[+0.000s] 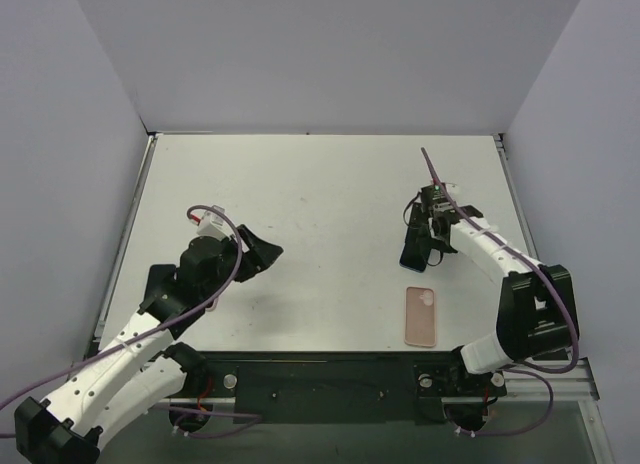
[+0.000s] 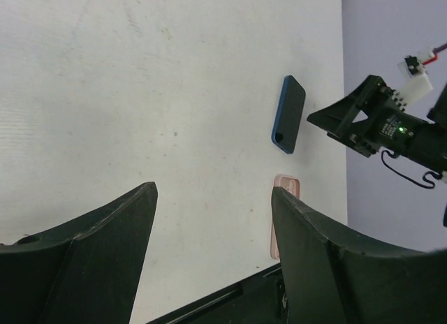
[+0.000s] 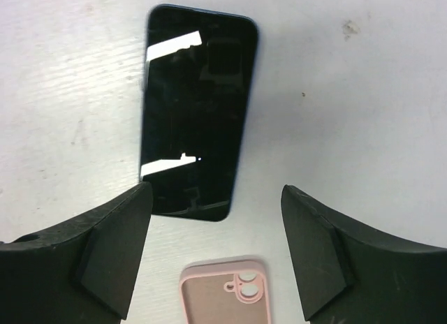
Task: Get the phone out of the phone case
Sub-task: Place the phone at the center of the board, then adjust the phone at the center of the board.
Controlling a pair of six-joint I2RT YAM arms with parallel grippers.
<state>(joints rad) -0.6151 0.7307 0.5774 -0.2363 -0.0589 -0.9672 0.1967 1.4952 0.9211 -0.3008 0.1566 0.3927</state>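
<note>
**Pink case and dark blue phone apart on the counter**

Flat on the white counter point(image 1: 320, 184), right of centre: a dark blue phone point(image 3: 198, 114), glass face up, reflecting two bright streaks of light. Fully out of its cover. Just beside its near short end, toward the arm bases: the pink phone case point(image 3: 223, 292), also flat, camera cut-out at the end closer to the phone. No contact between the two; a narrow strip of bare counter in the gap.

Above the phone: the right gripper point(image 1: 420, 234), jaws spread wide, pinching nothing. From the wrist view, one dark finger to either side of the phone's near end. Height above the glass hard to judge.

Over the left half of the counter: the left gripper point(image 1: 262, 254), jaws likewise spread, empty. Well apart from both phone and phone case, nose turned toward them. Phone in full sight from its wrist camera, phone case partly hidden behind one finger.
</note>
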